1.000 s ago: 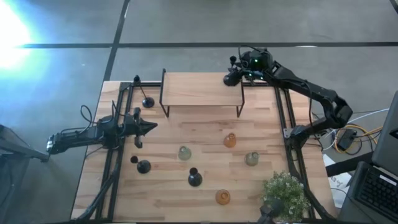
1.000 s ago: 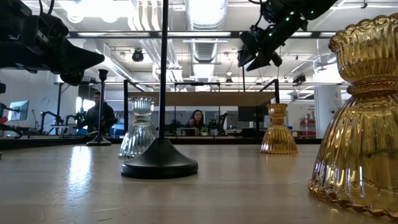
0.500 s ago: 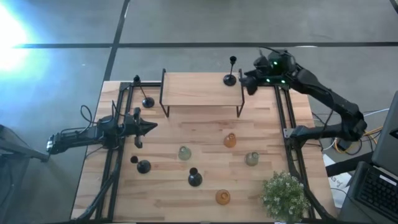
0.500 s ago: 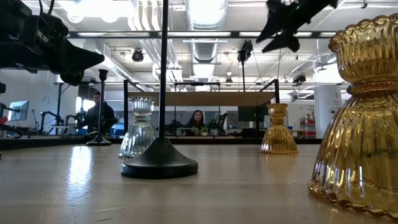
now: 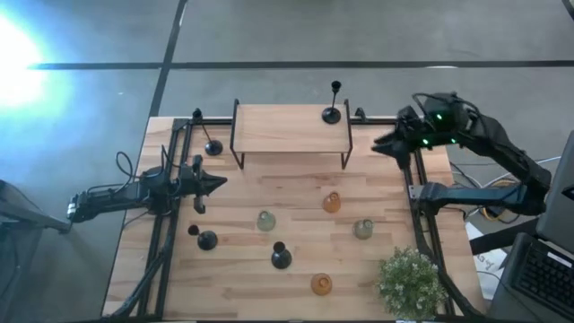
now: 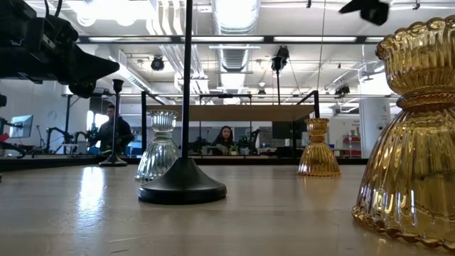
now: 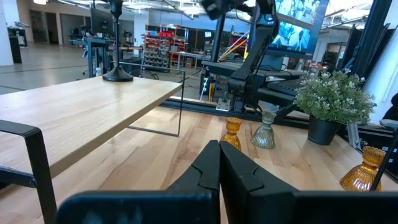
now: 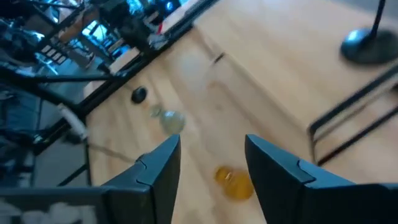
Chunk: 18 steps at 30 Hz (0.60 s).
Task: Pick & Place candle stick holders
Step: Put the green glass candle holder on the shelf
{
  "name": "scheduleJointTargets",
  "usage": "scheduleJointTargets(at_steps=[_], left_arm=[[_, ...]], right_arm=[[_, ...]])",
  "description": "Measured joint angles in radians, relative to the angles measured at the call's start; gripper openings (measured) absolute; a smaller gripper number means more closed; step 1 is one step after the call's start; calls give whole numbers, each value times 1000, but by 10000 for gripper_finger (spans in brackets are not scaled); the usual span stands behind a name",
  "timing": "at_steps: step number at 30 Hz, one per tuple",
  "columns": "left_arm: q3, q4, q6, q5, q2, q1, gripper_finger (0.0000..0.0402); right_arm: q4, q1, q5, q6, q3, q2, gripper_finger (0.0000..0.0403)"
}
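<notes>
One black candle stick holder (image 5: 332,114) stands by its round base on the far right part of the wooden shelf (image 5: 291,133). It also shows in the left wrist view (image 7: 118,73) and the right wrist view (image 8: 370,45). Three more black holders (image 5: 213,148) (image 5: 207,240) (image 5: 281,258), two pale-green glass ones (image 5: 266,221) (image 5: 363,230) and two amber ones (image 5: 332,203) (image 5: 321,285) stand on the table. My right gripper (image 5: 381,144) is open and empty (image 8: 211,168), to the right of the shelf. My left gripper (image 5: 215,182) is shut and empty (image 7: 219,169) at the table's left.
The shelf stands on thin black legs (image 5: 345,160) at the table's far side. A green potted plant (image 5: 413,280) stands at the near right corner. Black frame rails run along the left (image 5: 166,224) and right (image 5: 421,224) edges. People sit in the room beyond (image 6: 224,136).
My right gripper has let go of the black holder, which now stands upright on the shelf's far right part. The gripper has drawn back toward the table's right edge and the near side, and has risen in the low view.
</notes>
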Motion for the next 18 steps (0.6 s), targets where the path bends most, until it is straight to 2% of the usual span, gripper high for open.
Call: scheduleJointTargets(at_steps=[6,12,18], left_arm=[[0,0,0,0,0,0,5],[0,0,0,0,0,0,5],[0,0,0,0,0,0,5]], right_arm=[[-143,257,123,261,3,-17,146],[-229,516,227,474,-23,27,131],[-230,681,300,665,-91,77,129]])
